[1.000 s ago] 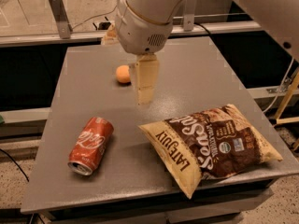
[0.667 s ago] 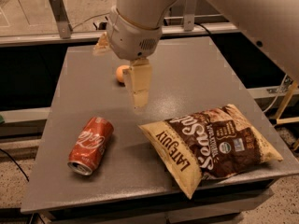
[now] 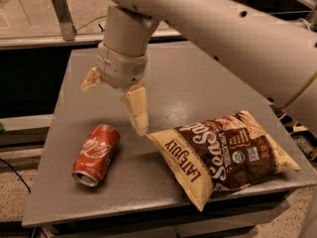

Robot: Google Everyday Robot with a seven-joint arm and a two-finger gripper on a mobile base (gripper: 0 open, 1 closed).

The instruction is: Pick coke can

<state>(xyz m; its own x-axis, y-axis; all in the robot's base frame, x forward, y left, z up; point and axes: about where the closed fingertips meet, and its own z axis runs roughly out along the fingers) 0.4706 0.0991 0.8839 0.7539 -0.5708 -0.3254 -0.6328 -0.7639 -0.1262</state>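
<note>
The coke can (image 3: 96, 154) is red with white script and lies on its side on the grey table (image 3: 198, 88), at the front left, its silver end facing the front edge. My gripper (image 3: 114, 108) hangs from the arm above the table, just behind and to the right of the can, not touching it. Its fingers are spread open and hold nothing. One pale finger (image 3: 136, 109) points down towards the gap between can and chip bag; the other finger (image 3: 90, 79) sticks out to the left.
A brown and cream chip bag (image 3: 225, 155) lies flat at the front right, its corner close to the lower fingertip. The big arm covers the back of the table. A metal post (image 3: 62, 14) stands behind the table at left.
The gripper has moved left and forward, down towards the can. The small orange fruit seen at the back earlier is now hidden behind the arm.
</note>
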